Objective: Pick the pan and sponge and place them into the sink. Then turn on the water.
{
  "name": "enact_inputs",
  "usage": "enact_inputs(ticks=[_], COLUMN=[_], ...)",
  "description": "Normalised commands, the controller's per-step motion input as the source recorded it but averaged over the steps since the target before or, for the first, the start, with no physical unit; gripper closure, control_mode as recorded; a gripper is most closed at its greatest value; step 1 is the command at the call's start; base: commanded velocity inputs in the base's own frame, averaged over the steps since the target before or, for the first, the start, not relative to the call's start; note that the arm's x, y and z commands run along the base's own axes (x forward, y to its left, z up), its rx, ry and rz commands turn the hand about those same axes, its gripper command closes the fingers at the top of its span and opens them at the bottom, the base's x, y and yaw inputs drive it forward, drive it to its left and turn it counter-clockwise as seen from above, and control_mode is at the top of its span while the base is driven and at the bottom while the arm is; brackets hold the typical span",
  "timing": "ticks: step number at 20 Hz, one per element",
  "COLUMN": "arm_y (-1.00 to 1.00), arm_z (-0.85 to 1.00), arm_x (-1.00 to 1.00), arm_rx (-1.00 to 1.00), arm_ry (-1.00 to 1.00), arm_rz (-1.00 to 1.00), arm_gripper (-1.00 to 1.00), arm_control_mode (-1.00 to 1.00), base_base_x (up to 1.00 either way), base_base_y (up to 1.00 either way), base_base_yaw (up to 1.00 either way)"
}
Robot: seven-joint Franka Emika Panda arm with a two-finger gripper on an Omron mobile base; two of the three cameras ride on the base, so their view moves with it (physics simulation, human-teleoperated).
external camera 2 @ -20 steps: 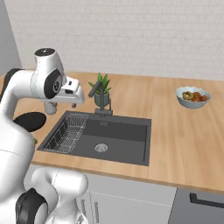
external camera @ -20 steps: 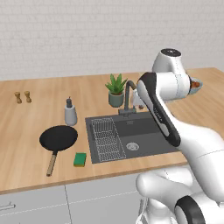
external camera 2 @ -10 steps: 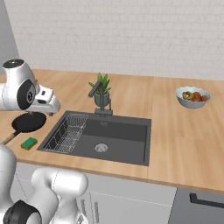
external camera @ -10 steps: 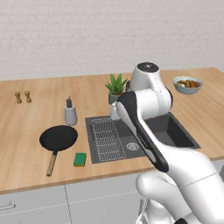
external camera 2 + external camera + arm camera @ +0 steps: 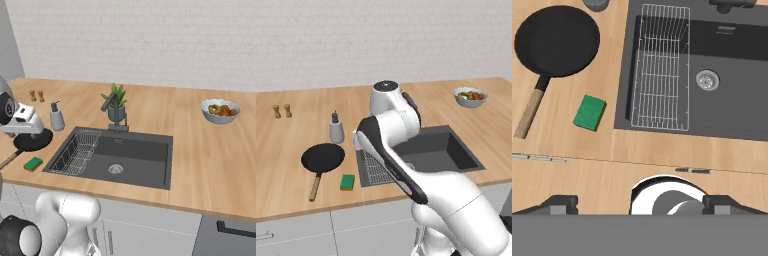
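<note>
The gripper (image 5: 640, 205) stood with its jaws spread wide and nothing between them; in the hand view its two dark finger tips (image 5: 558, 204) rose far apart at the bottom, over the front edge of the counter (image 5: 662, 150). The hand looked straight down on the work area from well above (no contact with any object was visible).

The pan (image 5: 557, 41) lay flat on the wooden counter to the left of the sink (image 5: 737, 100), its light-brown handle (image 5: 531, 114) pointing toward the counter's front edge. The sponge (image 5: 590, 112) rested green side up on the counter, between the pan's handle and the sink's left rim, near both but touching neither. Inside the basin, the wire rack (image 5: 660, 67) occupied the left part and the round metal drain (image 5: 707, 80) sat to its right on bare dark floor.

From the right base view, the faucet (image 5: 112, 107) stood behind the basin beside a potted plant (image 5: 118, 97), and no stream fell from its spout. A soap bottle (image 5: 336, 128) stood just behind the pan; a fruit bowl (image 5: 470, 96) and two small shakers (image 5: 281, 110) sat well apart at opposite ends of the counter.

Judged from this arrangement, no part of the task was complete: pan and sponge both remained to be picked and placed in the sink, and the water remained to be turned on. The first pick appeared to be the step in hand.
</note>
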Motion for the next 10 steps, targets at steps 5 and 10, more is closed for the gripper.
enact_inputs(ticks=[5,10], arm_y=[0.8,0.72], arm_z=[-0.34,-0.51], arm_x=[0.0,0.05], arm_rx=[-0.04,-0.04], arm_ry=[0.03,0.0], arm_rz=[0.0,-0.01], arm_gripper=[-1.0,-1.0], arm_control_mode=[-1.0,-1.0], base_base_x=[0.0,0.0], base_base_y=[0.0,0.0], base_base_yaw=[0.0,0.0])
